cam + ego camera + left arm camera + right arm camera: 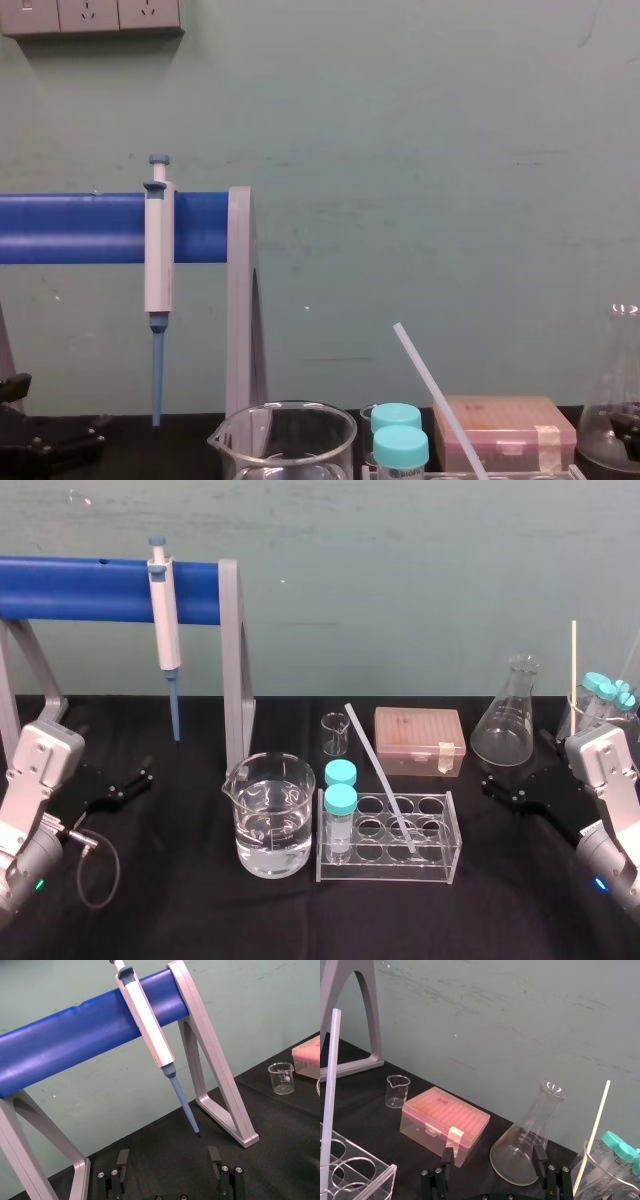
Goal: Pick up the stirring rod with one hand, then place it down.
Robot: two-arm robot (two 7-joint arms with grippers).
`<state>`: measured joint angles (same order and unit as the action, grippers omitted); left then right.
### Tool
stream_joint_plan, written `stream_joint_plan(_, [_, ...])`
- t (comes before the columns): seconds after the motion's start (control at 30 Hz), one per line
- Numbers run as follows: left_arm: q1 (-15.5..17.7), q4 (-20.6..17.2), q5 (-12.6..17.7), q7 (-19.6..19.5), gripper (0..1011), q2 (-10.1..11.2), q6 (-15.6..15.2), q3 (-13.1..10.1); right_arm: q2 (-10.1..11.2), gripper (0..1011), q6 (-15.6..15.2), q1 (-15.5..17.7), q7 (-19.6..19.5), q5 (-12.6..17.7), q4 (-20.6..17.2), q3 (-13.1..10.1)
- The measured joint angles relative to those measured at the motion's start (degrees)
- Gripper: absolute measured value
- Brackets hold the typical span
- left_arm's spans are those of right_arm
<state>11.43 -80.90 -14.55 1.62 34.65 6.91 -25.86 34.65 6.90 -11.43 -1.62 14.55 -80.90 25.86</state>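
The thin translucent whitish stirring rod (380,777) leans in the clear plastic tube rack (400,866), while the black left gripper (140,780) and right gripper (498,786) sit well apart from it, fingers spread.

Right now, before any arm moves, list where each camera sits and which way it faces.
Head: up high, looking down on the table; left tool and right tool at the sides.
Chest: low, looking across at the wall; left tool's edge lower left.
Left wrist: behind the open left tool, facing the pipette.
Right wrist: behind the open right tool, facing the flask.
Shared: head, chest, right wrist see the stirring rod.
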Motion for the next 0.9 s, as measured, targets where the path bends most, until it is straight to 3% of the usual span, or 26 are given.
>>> stream_joint_plan(0.9, [0.0,0.0,0.0,0.0,1000,0.0,0.0,0.0,0.0,1003,0.0,0.0,0.0,0.0,0.0,0.0])
